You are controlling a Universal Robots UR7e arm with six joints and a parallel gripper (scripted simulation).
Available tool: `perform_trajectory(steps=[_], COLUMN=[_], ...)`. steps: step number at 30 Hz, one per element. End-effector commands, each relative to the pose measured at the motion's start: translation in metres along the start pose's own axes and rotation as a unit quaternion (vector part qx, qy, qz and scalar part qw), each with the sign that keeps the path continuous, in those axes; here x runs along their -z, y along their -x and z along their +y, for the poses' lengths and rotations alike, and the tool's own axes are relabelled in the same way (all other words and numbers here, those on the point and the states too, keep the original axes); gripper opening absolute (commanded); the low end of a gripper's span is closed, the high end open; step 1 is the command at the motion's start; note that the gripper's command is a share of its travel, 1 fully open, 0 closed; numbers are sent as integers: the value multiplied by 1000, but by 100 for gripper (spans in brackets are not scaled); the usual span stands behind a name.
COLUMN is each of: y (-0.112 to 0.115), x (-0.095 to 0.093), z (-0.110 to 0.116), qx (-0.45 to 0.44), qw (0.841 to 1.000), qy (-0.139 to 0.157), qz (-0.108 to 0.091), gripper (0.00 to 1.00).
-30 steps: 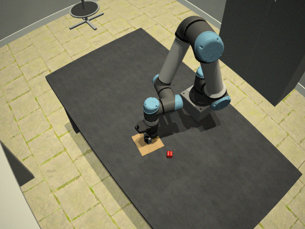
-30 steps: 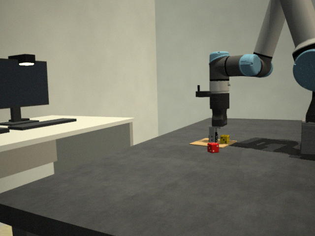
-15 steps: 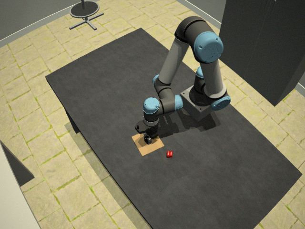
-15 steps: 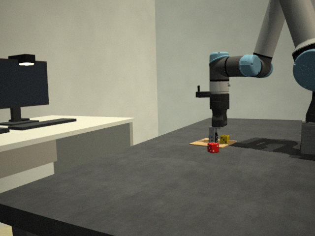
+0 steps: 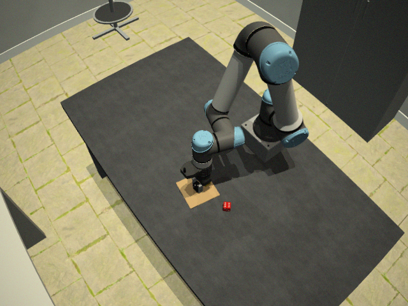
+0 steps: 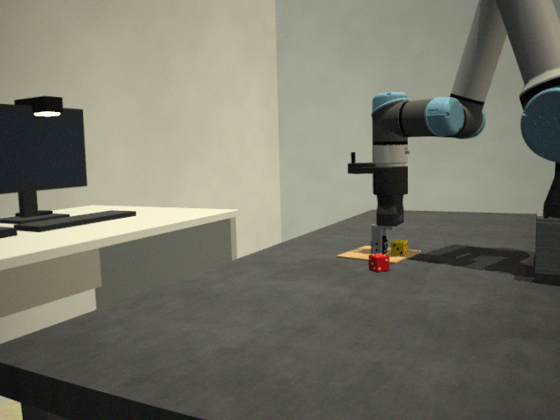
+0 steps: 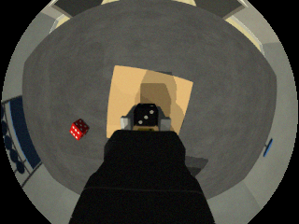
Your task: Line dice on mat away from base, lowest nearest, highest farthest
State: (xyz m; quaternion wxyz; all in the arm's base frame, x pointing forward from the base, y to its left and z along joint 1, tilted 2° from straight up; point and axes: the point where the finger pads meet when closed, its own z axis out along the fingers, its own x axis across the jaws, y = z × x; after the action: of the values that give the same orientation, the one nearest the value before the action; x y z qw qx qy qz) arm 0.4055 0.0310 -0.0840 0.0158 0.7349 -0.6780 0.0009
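Dark table [image 5: 138, 108] carried the tan mat [image 5: 197, 199]. Gripper [image 6: 379, 246] stood upright over the mat, fingers clamped on a black die [image 7: 146, 118]. Yellow die [image 6: 399, 247] sat just beside the fingers, on the mat. Red die [image 5: 226, 206] lay off the mat, near the fingers.

Pale stone-tile floor [image 5: 39, 138] with green moss lines between the slabs, all around the dark table [image 5: 138, 99]. Plain grey walls [image 6: 180, 90]. Far behind the end effector, a round-seated stool [image 5: 113, 13]; beyond the arm, a tall dark cabinet [image 5: 352, 59]. Off to one side, a white desk [image 6: 136, 221] with monitor [image 6: 40, 149], keyboard [image 6: 74, 220] and a small lit lamp [image 6: 45, 106].
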Motion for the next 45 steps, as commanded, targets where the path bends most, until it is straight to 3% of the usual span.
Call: perform_trajectory(steps=[1,11,12,14,15,19,20,22,26,45], y=[0,0,0,0,0,0,0,0,0,0], x=[0,0,0,0,0,0,0,0,0,8], z=[0,0,0,0,0,0,0,0,0,0], qx=[0,0,0,0,0,0,0,0,0,0], qw=[1000,1000,1000,1000,1000,1000,1000,1000,1000,1000], qy=[-1,-1,-1,-1,-1,-1,-1,-1,-1,-1], qz=[0,0,0,0,0,0,0,0,0,0], gripper=[57,57,63,63,69,69,75,75,87,87])
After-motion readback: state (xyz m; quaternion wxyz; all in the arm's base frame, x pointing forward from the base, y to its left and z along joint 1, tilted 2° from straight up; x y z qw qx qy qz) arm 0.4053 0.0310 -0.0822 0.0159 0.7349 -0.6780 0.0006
